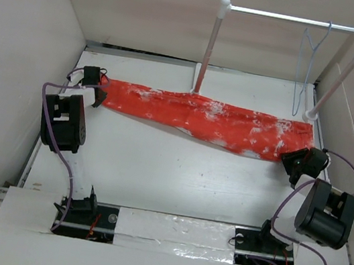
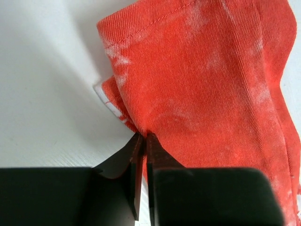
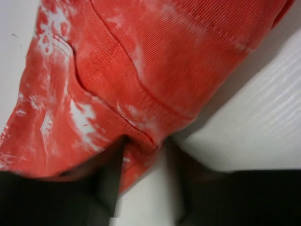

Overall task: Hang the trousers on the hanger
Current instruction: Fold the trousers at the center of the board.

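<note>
The orange-red trousers [image 1: 200, 117] with white blotches lie stretched in a long band across the far half of the table. My left gripper [image 1: 99, 92] is at their left end; in the left wrist view it [image 2: 143, 136] is shut on a fold of the fabric [image 2: 202, 84]. My right gripper [image 1: 291, 160] is at their right end; in the right wrist view it [image 3: 146, 143] is open, and a corner of the fabric [image 3: 141, 70] reaches in between its fingers. The thin blue-grey wire hanger [image 1: 308, 66] hangs from the rail at the back right, clear of the trousers.
A white two-post rail stand [image 1: 298, 19] stands at the back; its left post [image 1: 208, 49] rises just behind the trousers and its right post [image 1: 341, 75] stands near my right gripper. Pale walls close in the table on the left, back and right.
</note>
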